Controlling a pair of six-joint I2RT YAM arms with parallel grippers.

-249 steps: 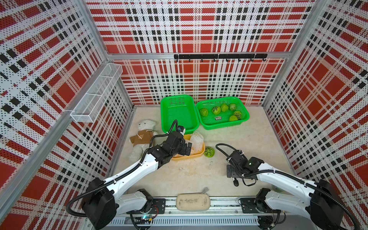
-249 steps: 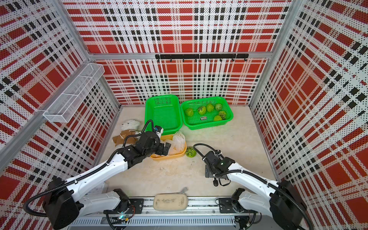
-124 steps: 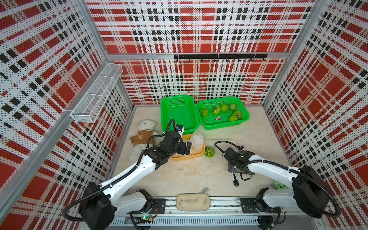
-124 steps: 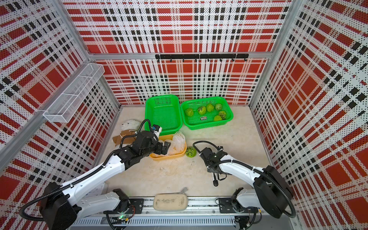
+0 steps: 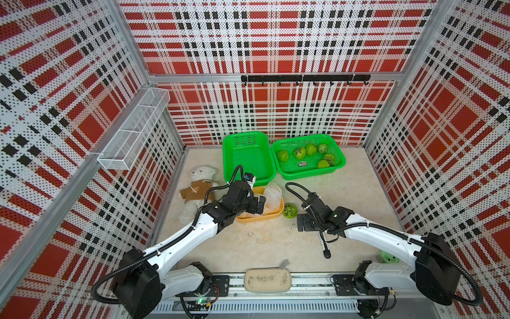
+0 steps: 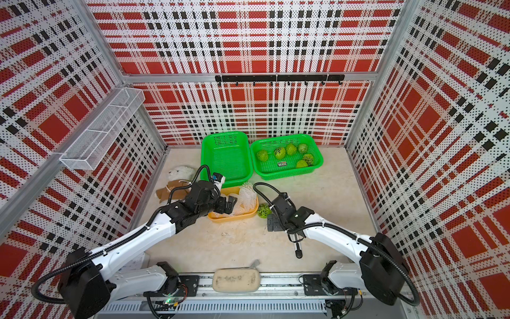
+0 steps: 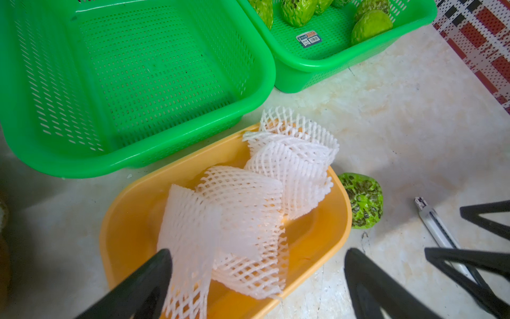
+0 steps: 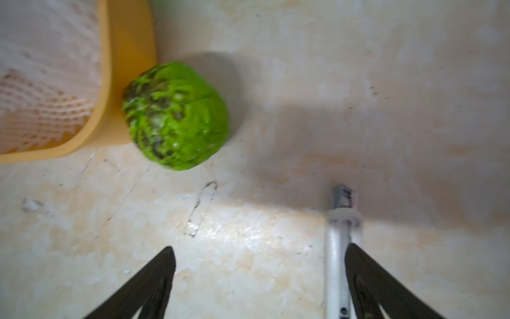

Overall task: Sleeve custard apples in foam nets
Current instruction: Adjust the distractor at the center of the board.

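L gripper (image 7: pixel 258 252): jaws wide, nothing held, positioned over yellow tray (image 7: pixel 124 221). Foam nets (image 7: pixel 248 198) lie piled in tray; nearest net edge is at one finger, contact not confirmable. R gripper (image 8: pixel 259 248): jaws wide, nothing held, low over table (image 5: pixel 248 248). Loose custard apple (image 8: pixel 175 114) sits on table just beside tray outer wall, ahead of R gripper and offset to one side, not betw. fingers. Slim white tool (image 8: pixel 338 234) lies on table next to one R finger. Six more custard apples (image 5: pixel 300 152) in green basket (image 5: pixel 309 174) at rear; second green basket (image 5: pixel 248 160) adj., side by side. Surface: beige marbled top. Encl.: red/black/white plaid perforated panels (image 5: pixel 262 41) on 3 sides, wire shelf (image 5: pixel 132 138) on one side panel, hook rail (image 5: pixel 303 78) on rear panel. Plush bear (image 5: pixel 200 176) near L arm; beige pouch (image 5: pixel 267 280) at front edge.
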